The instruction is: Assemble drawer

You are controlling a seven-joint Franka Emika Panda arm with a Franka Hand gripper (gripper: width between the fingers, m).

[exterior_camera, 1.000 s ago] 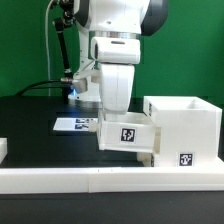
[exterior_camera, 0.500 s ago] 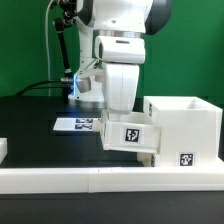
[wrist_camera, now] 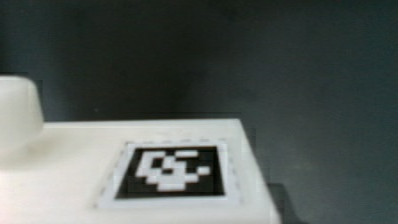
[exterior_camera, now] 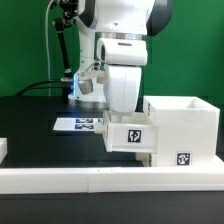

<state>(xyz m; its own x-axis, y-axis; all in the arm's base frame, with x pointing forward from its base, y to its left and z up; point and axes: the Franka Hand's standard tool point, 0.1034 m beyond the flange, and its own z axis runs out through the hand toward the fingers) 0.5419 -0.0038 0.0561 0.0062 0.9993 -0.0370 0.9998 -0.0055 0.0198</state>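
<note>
A small white drawer box [exterior_camera: 132,136] with a black marker tag on its front sits directly under my gripper [exterior_camera: 127,114]. My fingertips are hidden behind its top edge, and it moves along with the hand. It is partly slid into the left side of the larger white open drawer case [exterior_camera: 186,122], which carries a tag low on its front. In the wrist view the box's tagged white panel [wrist_camera: 175,168] fills the lower part, and my fingers do not show there.
The marker board [exterior_camera: 78,124] lies flat on the black table behind the box, on the exterior view's left. A long white rail [exterior_camera: 90,180] runs along the front edge. A white rounded part [wrist_camera: 15,115] shows in the wrist view.
My gripper and the small drawer box have moved steadily toward the exterior view's right, with the box sliding into the larger case.
</note>
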